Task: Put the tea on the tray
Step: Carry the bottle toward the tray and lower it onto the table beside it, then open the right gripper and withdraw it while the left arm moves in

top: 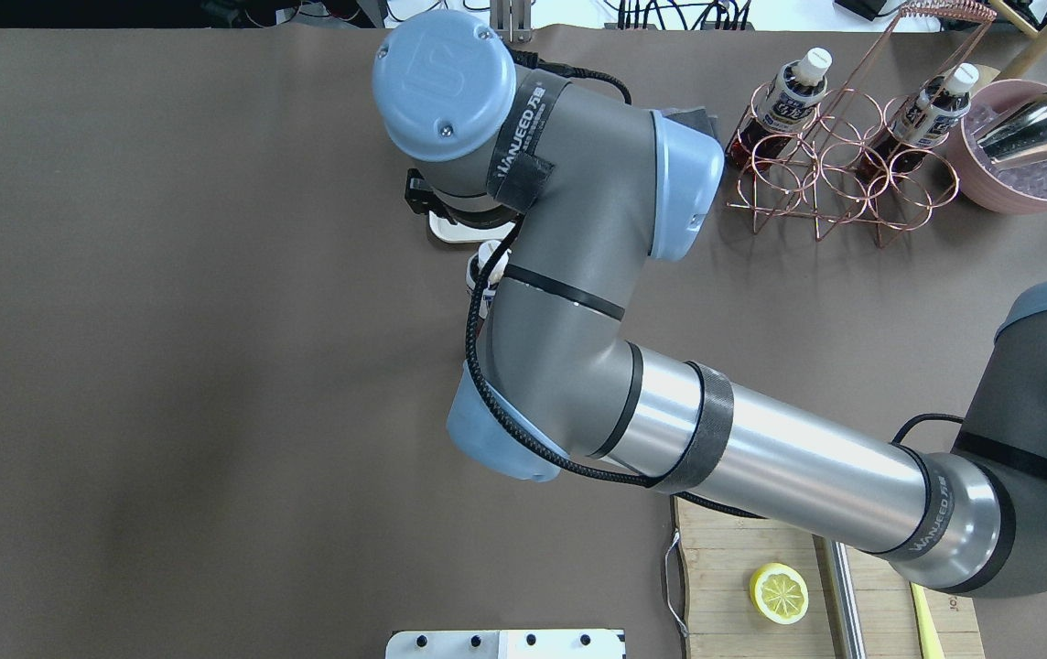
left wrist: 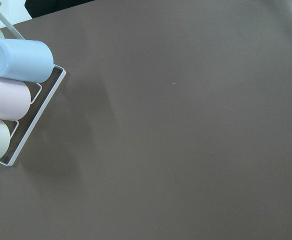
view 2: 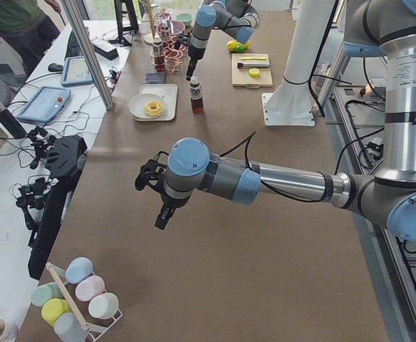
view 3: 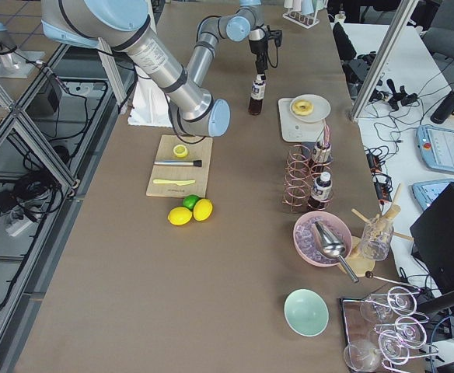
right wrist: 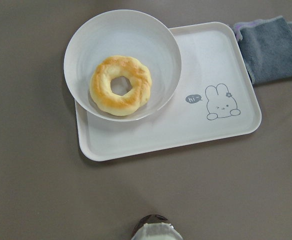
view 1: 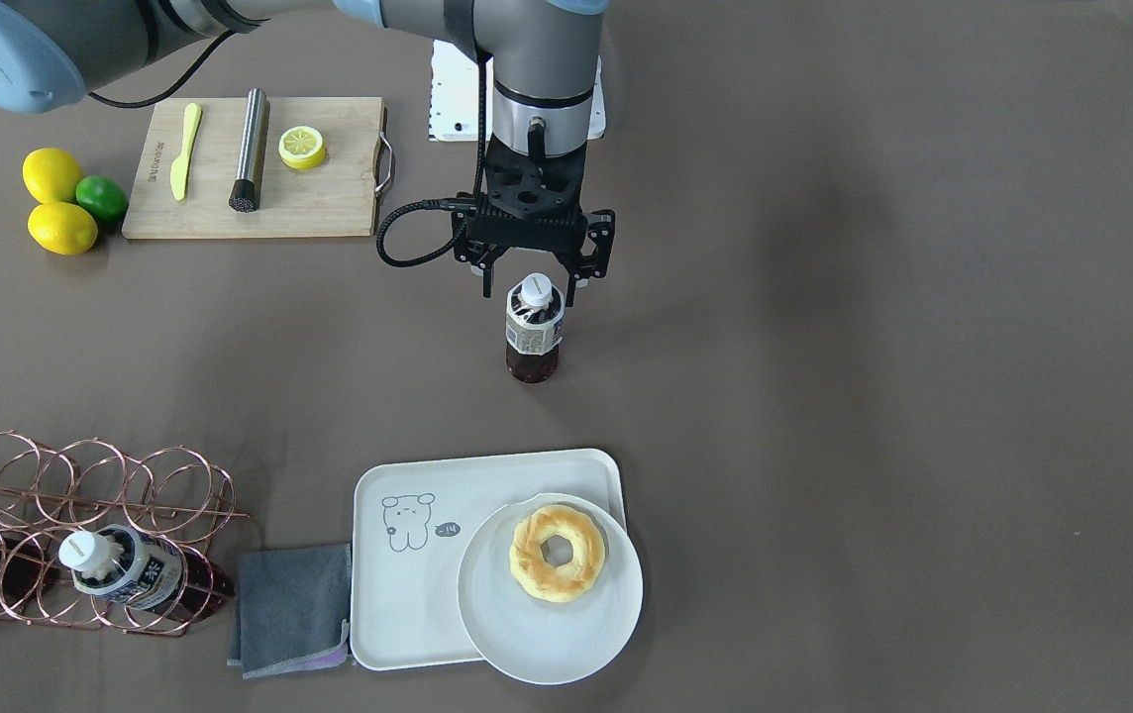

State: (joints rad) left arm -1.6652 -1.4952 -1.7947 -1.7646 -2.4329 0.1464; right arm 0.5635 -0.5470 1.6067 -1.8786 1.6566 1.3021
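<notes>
Brown tabletop (view 1: 824, 396), tea (view 1: 533, 332) standing upright on it, not yet on the tray (view 1: 408, 594)!
Right gripper (view 1: 533, 285) hangs over the white cap, jaws spread wide either side of the neck, gripping nothing. From the front camera, the tray sits at the tea's six o'clock, well apart, carrying a plate (view 1: 547, 634) with a doughnut (view 1: 557, 552). Left gripper (view 2: 160, 214) hovers far off; spread or closed, can't tell.
</notes>
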